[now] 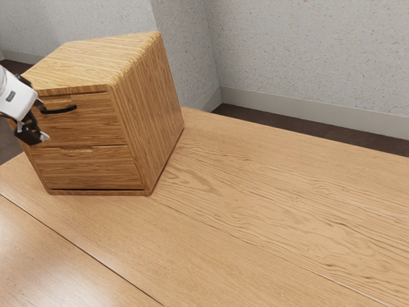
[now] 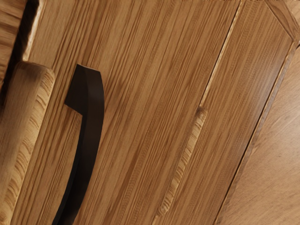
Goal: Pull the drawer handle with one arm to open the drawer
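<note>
Table (image 1: 268, 211): a wide wooden top that bears the cabinet at the exterior view's left.
Cabinet (image 1: 137, 96): a wooden box with two drawer fronts, one above the other, facing my arm.
Top drawer (image 1: 89, 125): its front looks flush with the cabinet face, so I judge it not yet pulled out. The lower drawer (image 1: 86, 167) beneath it has only a wooden pull (image 2: 183, 164).
Handle (image 1: 59, 110): a black curved bar on the top drawer's front, near its upper edge. In the wrist view it stands off the wood, close ahead of my hand.
Gripper (image 1: 33, 133): at the cabinet's front, just beside the handle's end and a little below it, not on the bar. I cannot tell whether the pincer is apart or together.
Step in hand: the approach, as I read it; nothing is gripped.
Next move: I would raise the hand to the bar, bring the pincer around it, clamp, then pull straight out from the cabinet face.
</note>
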